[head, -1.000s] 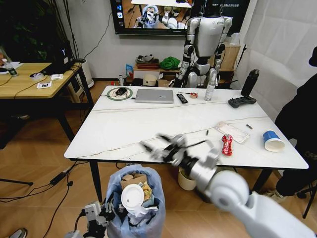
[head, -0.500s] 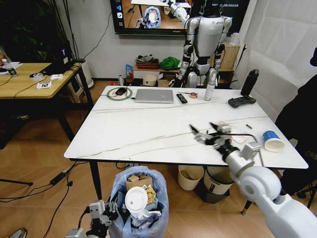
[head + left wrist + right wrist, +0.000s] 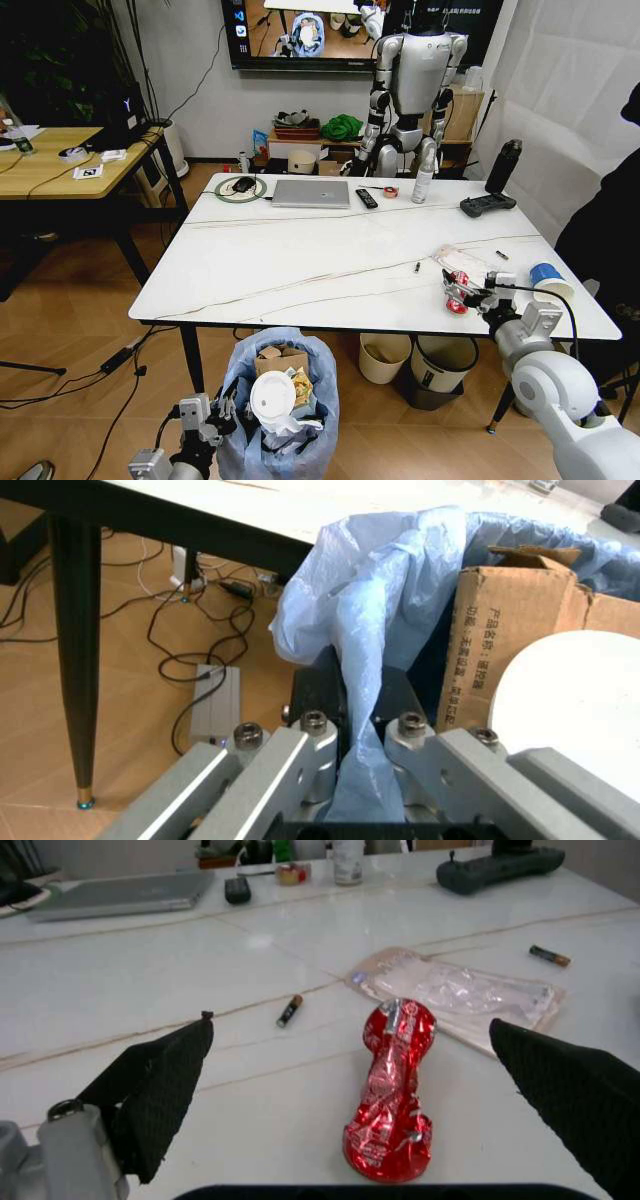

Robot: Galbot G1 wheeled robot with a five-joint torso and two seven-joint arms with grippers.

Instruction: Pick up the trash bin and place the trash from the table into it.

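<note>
Your left pincer [image 3: 350, 750] is clamped on the bag rim of the trash bin [image 3: 275, 400], held below the bench [image 3: 300, 260] edge and part-filled; your right pincer [image 3: 360, 1087] straddles the crushed red can [image 3: 392, 1095], wide open, empty; clear pack [image 3: 455, 990] and cup [image 3: 550, 283] remain.

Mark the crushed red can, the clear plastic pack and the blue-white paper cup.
crushed red can [image 3: 392, 1099]: right wrist view, middle of its crumpled body.
clear plastic pack [image 3: 470, 994]: right wrist view, centre of its flat top.
blue-white paper cup [image 3: 549, 279]: head view, its blue side.
</note>
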